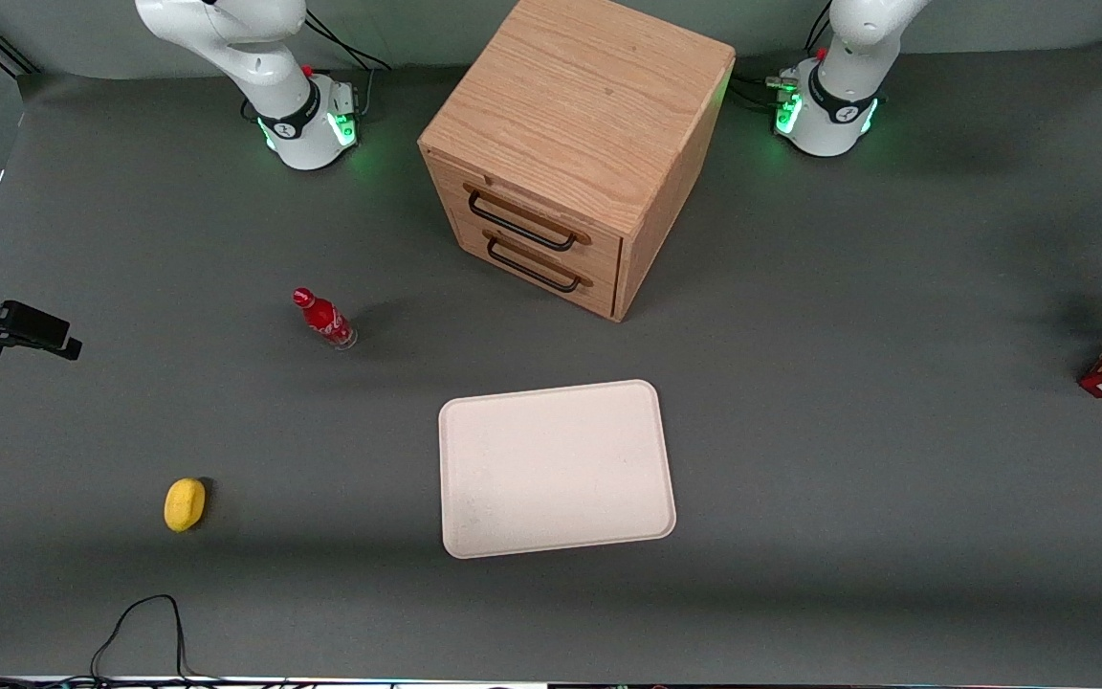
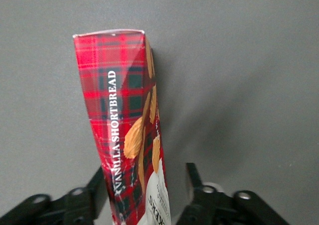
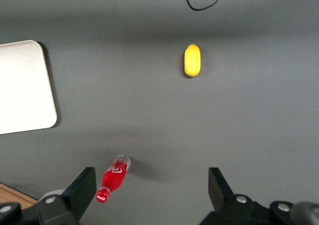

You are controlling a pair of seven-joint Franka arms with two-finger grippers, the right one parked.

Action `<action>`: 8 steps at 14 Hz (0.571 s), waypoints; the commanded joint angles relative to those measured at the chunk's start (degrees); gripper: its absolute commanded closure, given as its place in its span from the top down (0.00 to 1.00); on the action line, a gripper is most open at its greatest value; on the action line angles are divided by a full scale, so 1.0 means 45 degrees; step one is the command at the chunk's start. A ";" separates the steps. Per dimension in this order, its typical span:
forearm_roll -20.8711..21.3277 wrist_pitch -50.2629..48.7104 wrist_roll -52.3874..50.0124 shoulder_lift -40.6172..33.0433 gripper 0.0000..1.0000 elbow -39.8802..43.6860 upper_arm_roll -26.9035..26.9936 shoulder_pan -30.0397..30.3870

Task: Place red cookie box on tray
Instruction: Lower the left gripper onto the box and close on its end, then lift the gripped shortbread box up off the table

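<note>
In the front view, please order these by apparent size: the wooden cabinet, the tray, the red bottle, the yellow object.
1. Wooden cabinet
2. Tray
3. Red bottle
4. Yellow object, though nearly alike with the bottle.

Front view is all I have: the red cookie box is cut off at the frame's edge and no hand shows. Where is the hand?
Observer: In the left wrist view, the hand straddles the red cookie box, one finger on each side.
Operator: Closed on it?
Observer: No. One finger stands apart from the box, with grey table showing between them.
Operator: Any print on the box?
Observer: "Vanilla Shortbread" in white letters on red tartan, beside tan cookie pictures.
</note>
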 commanded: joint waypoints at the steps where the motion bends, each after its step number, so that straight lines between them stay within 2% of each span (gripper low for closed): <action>1: -0.0243 0.0123 0.0038 -0.0042 0.00 0.0001 0.0086 -0.0067; 6: -0.0243 -0.0189 -0.0001 -0.0217 0.00 0.0506 0.0086 -0.0086; 8: -0.0243 -0.1353 -0.0079 -0.0665 0.00 0.1285 0.0086 -0.0086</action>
